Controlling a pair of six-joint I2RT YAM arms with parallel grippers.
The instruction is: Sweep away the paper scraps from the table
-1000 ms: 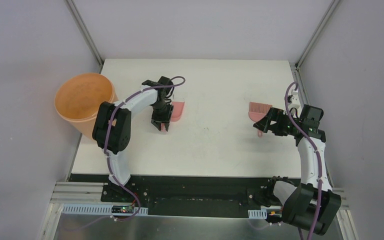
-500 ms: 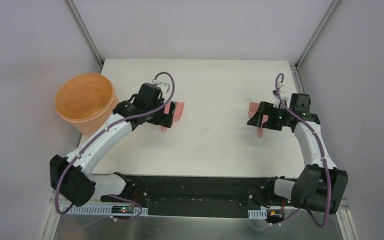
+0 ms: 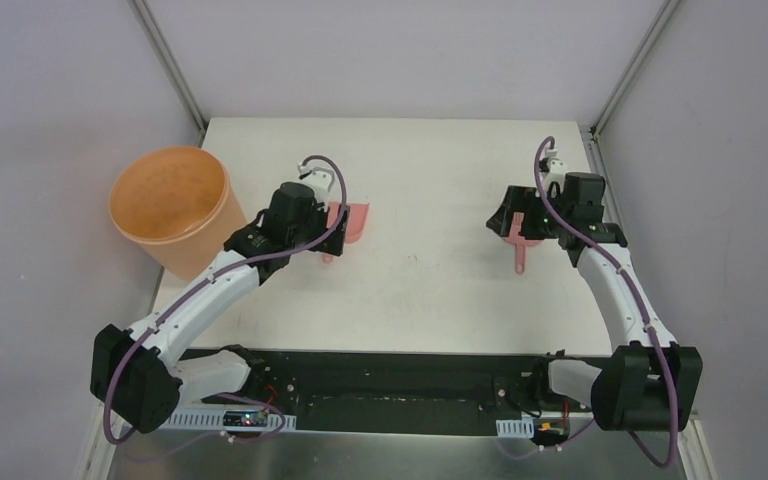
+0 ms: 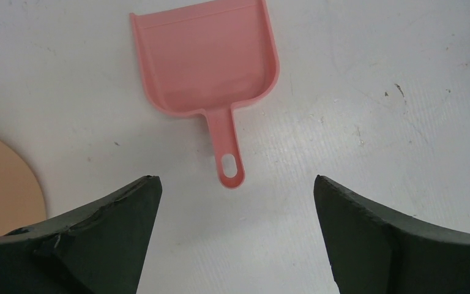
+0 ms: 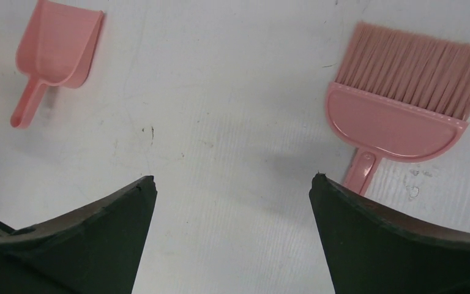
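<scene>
No paper scraps show in any view. On the white table (image 3: 430,180) a pink dustpan (image 4: 208,61) lies flat, its handle end well below my left gripper's (image 4: 235,177) tips. That gripper is open and holds nothing. From above it sits at the dustpan's (image 3: 355,222) left side. A pink hand brush (image 5: 398,116) lies on the right of the table, bristles away from me. Above the table, beside the brush handle, my right gripper (image 5: 232,177) hangs open and empty. In the top view it covers part of the brush (image 3: 519,252).
A big orange bucket (image 3: 170,205) stands at the table's left edge, close behind my left arm. Metal frame posts rise at the two far corners. A black rail runs along the near edge.
My left gripper has opened off the dustpan handle and risen, leaving the dustpan on the table. My right arm has reached farther out, over the brush.
</scene>
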